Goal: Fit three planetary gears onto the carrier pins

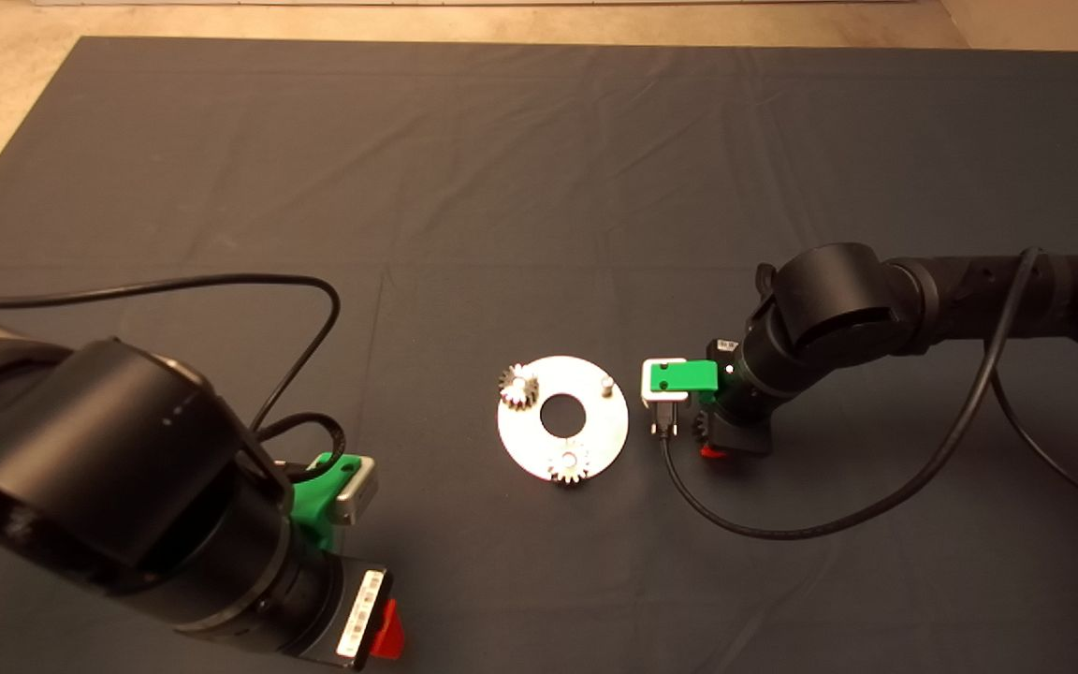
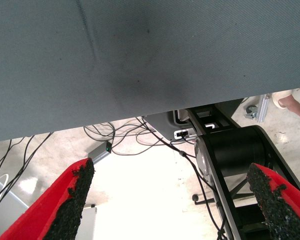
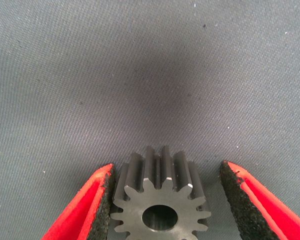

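Right gripper (image 3: 162,200) jaws spread around third gear (image 3: 160,197) beside disc (image 1: 520,445), poised to grasp for bare pin (image 1: 606,384). Left gripper (image 2: 172,200) parked, released.

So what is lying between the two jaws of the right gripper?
The third planetary gear lies flat on the mat between the right gripper's open jaws, seen in the right wrist view. One pad is near its teeth, the other apart.

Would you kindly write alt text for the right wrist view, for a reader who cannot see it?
A grey toothed planetary gear with a central hole lies on the dark mat between the right gripper's open red fingers. One black pad is at its teeth; the other stands clear.
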`<state>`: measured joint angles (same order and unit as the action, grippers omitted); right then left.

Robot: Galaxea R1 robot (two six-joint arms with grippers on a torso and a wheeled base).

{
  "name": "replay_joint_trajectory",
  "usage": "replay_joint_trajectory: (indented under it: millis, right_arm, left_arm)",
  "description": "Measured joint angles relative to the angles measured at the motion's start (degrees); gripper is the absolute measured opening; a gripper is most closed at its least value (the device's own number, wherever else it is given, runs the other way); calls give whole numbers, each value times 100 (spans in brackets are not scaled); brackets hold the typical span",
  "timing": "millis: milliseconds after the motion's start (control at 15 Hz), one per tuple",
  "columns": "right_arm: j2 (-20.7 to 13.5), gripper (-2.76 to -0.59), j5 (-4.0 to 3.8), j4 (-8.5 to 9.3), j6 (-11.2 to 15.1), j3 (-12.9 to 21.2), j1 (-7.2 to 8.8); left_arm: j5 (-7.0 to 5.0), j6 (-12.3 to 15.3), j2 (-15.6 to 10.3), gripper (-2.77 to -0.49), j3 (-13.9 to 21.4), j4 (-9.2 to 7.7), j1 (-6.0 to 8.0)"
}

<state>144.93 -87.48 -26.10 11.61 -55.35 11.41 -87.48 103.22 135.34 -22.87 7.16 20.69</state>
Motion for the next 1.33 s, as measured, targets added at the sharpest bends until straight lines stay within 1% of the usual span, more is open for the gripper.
replay_joint_trajectory:
  millis: [67, 200, 333, 400, 467, 933, 1067, 1333]
  right_arm:
    - [0, -182, 0, 0, 0, 0, 0]
    - [0, -192, 2, 2, 0, -2, -10]
    - [0, -194, 1, 2, 0, -2, -9]
    - [0, -204, 2, 2, 0, -2, -11]
    - [0, -208, 0, 1, 0, -2, -9]
    - [-11, -208, 5, 2, 0, -2, -11]
    - [-26, -216, 7, 0, 0, -2, -9]
    - [-50, -220, 44, 0, 0, -2, -6]
  left_arm:
    - [0, 0, 0, -108, 0, -11, 1]
    - [0, 0, 0, -108, 0, -22, 1]
    - [0, 0, 0, -108, 0, -33, 0]
    - [0, 0, 0, -108, 0, -35, 0]
    - [0, -1, 0, -108, 0, -35, 0]
    - [0, -2, -1, -108, 0, -40, 0]
    - [0, -7, -15, -108, 0, -44, 1]
    - [0, -51, -89, -108, 0, -52, 0]
